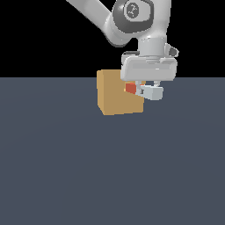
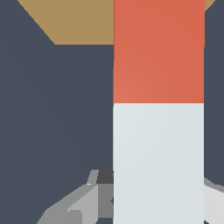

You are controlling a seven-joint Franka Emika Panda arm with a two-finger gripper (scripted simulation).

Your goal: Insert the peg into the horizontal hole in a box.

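Peg [image 2: 158, 109] fills wrist view, white half nearest, orange-red half toward box [image 2: 87, 22]. Gripper [image 1: 147, 90] closed on peg's white half, holding it level above grey floor [image 1: 88, 167]. Orange end sits against tan box [image 1: 115, 94] face. Hole not visible, so insertion depth unclear.

matt wood-toned box [image 1: 115, 94]; smooth, flat-coloured peg [image 2: 158, 109]; pale plastic-looking pincer [image 1: 147, 90]; dull slate floor [image 1: 88, 167].
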